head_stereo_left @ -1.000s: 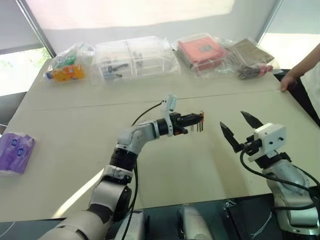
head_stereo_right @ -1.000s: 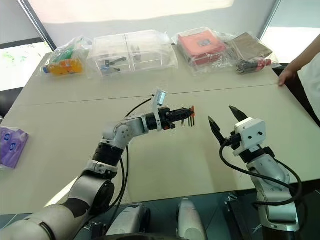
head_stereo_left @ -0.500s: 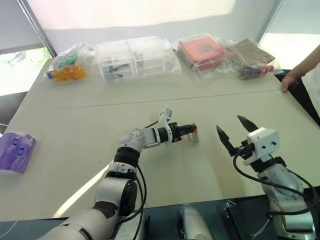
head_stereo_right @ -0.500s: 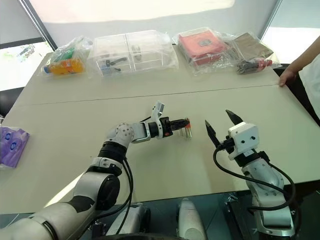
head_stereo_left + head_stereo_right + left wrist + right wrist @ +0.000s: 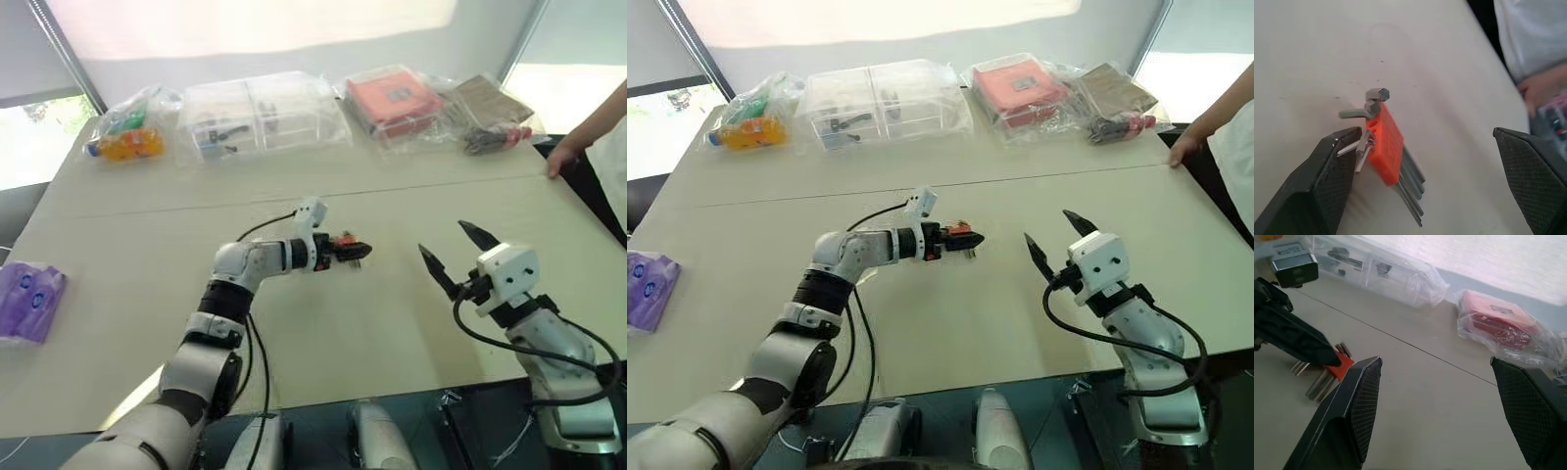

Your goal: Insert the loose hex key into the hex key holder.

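Observation:
The hex key holder [image 5: 1386, 142], a small orange-red block, lies on the table with several dark metal keys sticking out of both ends. I cannot tell the loose hex key apart from those keys. My left gripper [image 5: 1425, 134] is open around the block, one finger [image 5: 1327, 176] close beside it, the other well apart. From the head, the left gripper [image 5: 351, 251] is low at mid-table. My right gripper [image 5: 443, 240] hovers open and empty a little to the right, pointing at the holder [image 5: 1341, 368].
Along the far edge lie a bag of orange items [image 5: 132, 137], clear plastic boxes [image 5: 265, 113], a flat orange-red box in a bag [image 5: 392, 98] and a bag of dark tools [image 5: 495, 122]. A purple pack [image 5: 29, 299] lies far left. A person's hand [image 5: 563, 162] rests at the right edge.
My left gripper came down and leftward with the holder, set it on the table and opened, letting it go. The right gripper stayed about where it was.

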